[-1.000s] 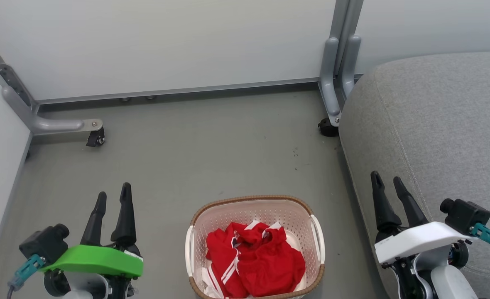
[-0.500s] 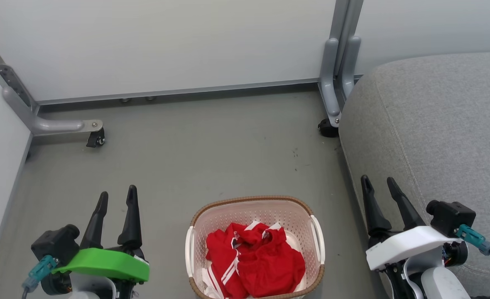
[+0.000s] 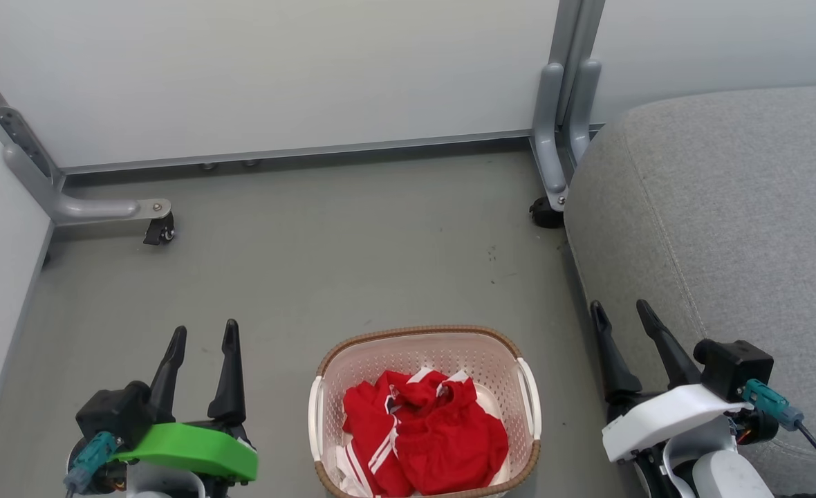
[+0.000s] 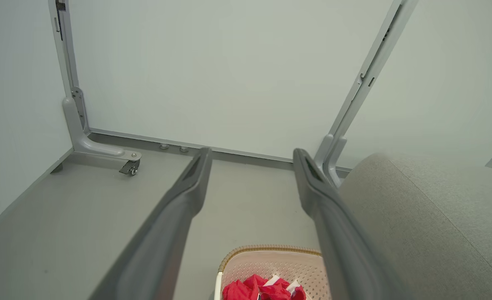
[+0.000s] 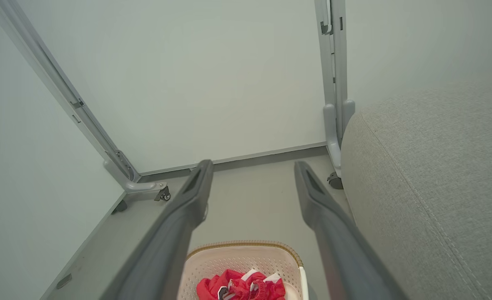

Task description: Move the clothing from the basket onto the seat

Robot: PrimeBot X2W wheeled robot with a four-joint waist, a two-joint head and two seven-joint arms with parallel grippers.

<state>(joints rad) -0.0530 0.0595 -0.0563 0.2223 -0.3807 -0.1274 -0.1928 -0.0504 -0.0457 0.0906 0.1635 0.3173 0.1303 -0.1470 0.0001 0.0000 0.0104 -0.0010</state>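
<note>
Task is sitting at the very start: the clothing (image 3: pixel 425 432) is lying bunched in the basket (image 3: pixel 422 334) on the floor (image 3: pixel 311 263), none of it is resting on the seat (image 3: pixel 740 207) at the right, so every pick-up and drop is looking left to do. Left gripper (image 3: pixel 205 328) and right gripper (image 3: pixel 619 304) are hovering either side of the basket, fingers spread wide, carrying nothing. Clothing is showing as a crumpled red heap with white stripes and trim — soft, folds overlapping, the boundary between garments reading unclear.
</note>
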